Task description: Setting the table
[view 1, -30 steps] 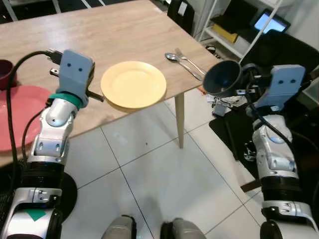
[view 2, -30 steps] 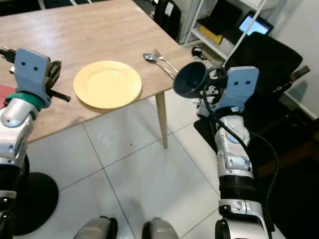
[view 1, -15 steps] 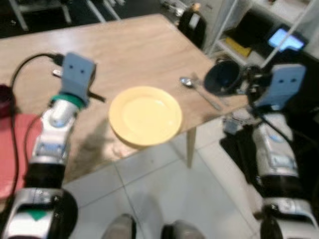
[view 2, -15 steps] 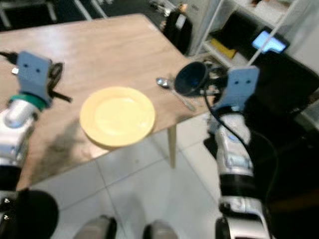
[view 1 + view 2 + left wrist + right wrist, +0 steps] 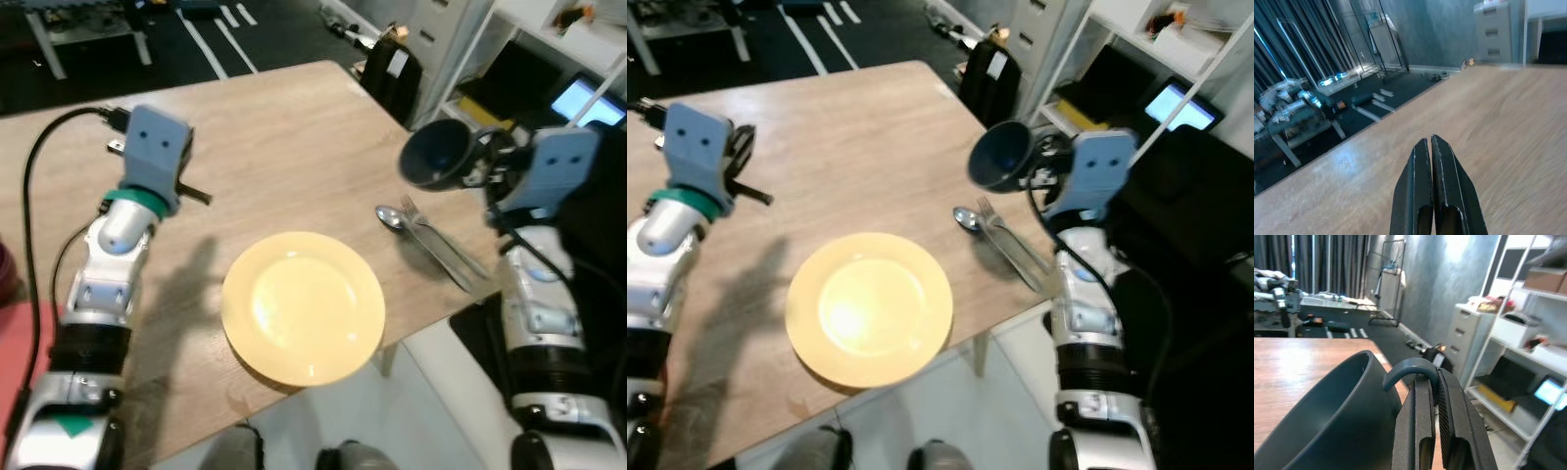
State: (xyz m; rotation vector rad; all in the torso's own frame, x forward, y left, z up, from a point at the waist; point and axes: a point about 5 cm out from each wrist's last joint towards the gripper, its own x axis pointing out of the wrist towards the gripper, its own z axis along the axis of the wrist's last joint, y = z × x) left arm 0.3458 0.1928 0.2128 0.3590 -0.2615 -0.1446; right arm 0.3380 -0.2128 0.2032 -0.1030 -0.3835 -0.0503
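A yellow plate (image 5: 303, 306) lies near the front edge of the wooden table (image 5: 265, 137). To its right a spoon (image 5: 392, 218) and a fork (image 5: 443, 248) lie side by side near the table's right edge. My right gripper (image 5: 1431, 382) is shut on the handle of a dark blue cup (image 5: 437, 155), held in the air above the table's right side, beyond the cutlery. The cup (image 5: 1337, 421) is tipped on its side. My left gripper (image 5: 1430, 147) is shut with nothing in it, raised over the table left of the plate.
A red plate's edge (image 5: 12, 333) shows at the far left. Right of the table stand white shelves (image 5: 1176, 59) with a screen and boxes, a black bag (image 5: 392, 73) and a grey drawer cabinet. Dark floor with white lines lies beyond the table.
The camera has come closer and over the table, so the plate and cutlery sit lower in view. The cup is now over the table's right side. Both grippers stay shut.
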